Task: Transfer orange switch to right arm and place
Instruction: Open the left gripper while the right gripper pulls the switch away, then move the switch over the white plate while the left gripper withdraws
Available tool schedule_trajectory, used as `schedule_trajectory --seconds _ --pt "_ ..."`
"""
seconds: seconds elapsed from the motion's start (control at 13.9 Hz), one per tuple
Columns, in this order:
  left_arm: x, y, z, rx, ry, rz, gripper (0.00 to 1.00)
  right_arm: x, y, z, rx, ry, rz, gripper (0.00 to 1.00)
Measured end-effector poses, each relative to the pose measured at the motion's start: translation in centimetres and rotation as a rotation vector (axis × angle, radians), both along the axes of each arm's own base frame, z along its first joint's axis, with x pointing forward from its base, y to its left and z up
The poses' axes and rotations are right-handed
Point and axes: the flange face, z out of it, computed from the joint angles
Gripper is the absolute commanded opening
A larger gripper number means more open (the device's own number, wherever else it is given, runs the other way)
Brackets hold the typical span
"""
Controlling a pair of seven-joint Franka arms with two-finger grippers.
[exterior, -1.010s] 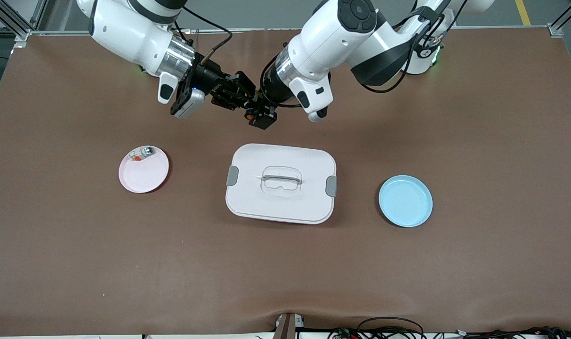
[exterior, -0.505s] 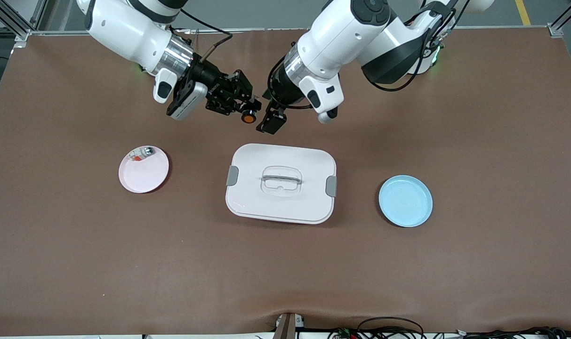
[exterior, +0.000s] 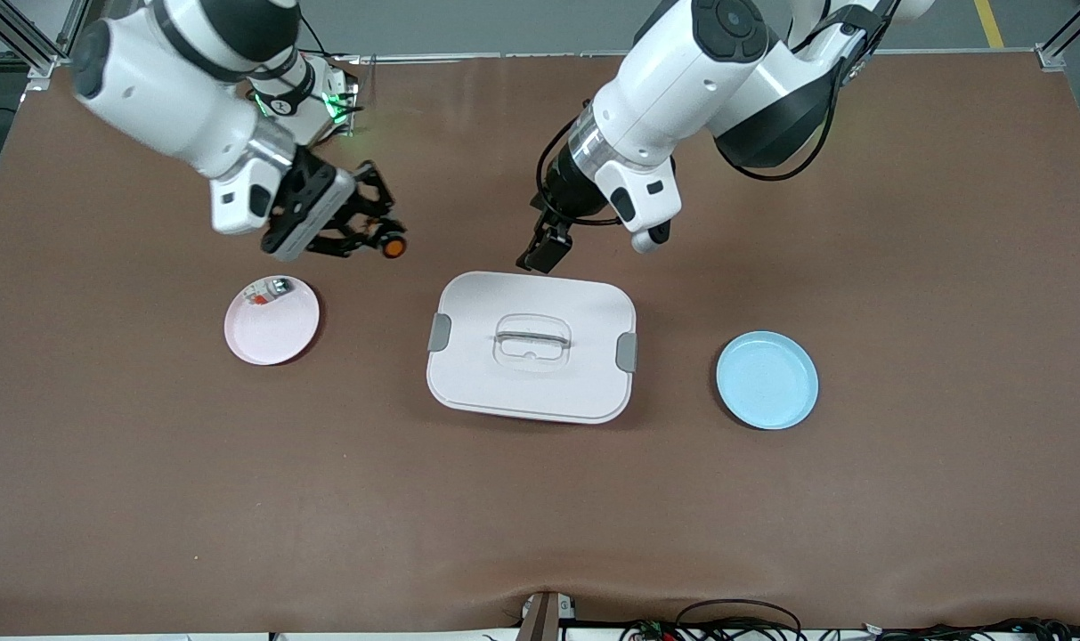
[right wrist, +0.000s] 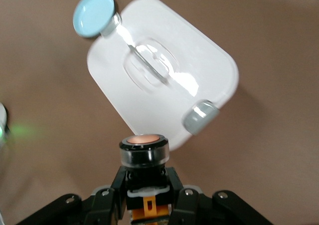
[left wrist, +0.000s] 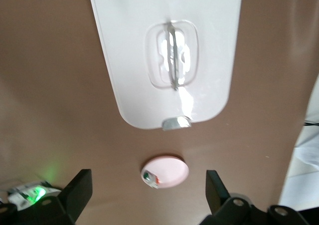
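Observation:
The orange switch (exterior: 393, 249), a stubby black button with a round orange end, is held in my right gripper (exterior: 377, 242). The gripper is in the air over bare table, between the pink plate (exterior: 281, 334) and the white container (exterior: 531, 392). In the right wrist view the fingers (right wrist: 113, 195) clamp the switch's black body (right wrist: 144, 155) from both sides, with its orange end visible at the top. My left gripper (exterior: 544, 254) is open and empty over the container's edge toward the robots. In the left wrist view its fingertips (left wrist: 79, 190) stand wide apart.
The white lidded container has a clear handle (exterior: 533, 338) and grey clips, and stands mid-table. The pink plate holds a small whitish piece (exterior: 268, 289) with red and green marks. A blue plate (exterior: 767, 380) lies toward the left arm's end.
The two grippers met at the switch, and the left one let go. My right gripper has carried the switch toward the pink plate. My left gripper has drawn back toward the container.

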Motion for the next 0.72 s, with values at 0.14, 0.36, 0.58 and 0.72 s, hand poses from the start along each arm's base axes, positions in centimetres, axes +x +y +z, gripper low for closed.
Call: schedule_trajectory --seconds 0.14,0.36,0.58,0.72 --pt "-1.1 0.9 -1.6 0.047 -0.016 -0.067 1.0 1.1 -5.2 -0.7 -0.09 -0.061 0.175 0.0" --pt "-2.5 3.2 -3.0 0.144 -0.078 -0.168 1.0 2.0 -12.5 -3.2 -0.202 -0.123 0.396 0.0" --pt "-2.2 7.4 -3.4 0.202 -0.152 -0.303 1.0 2.6 -19.3 -7.4 -0.23 -0.167 0.573 0.0" --pt "-1.0 10.7 -3.4 0.229 -0.214 -0.433 1.0 2.7 -22.7 -10.2 -0.234 -0.186 0.652 0.0"
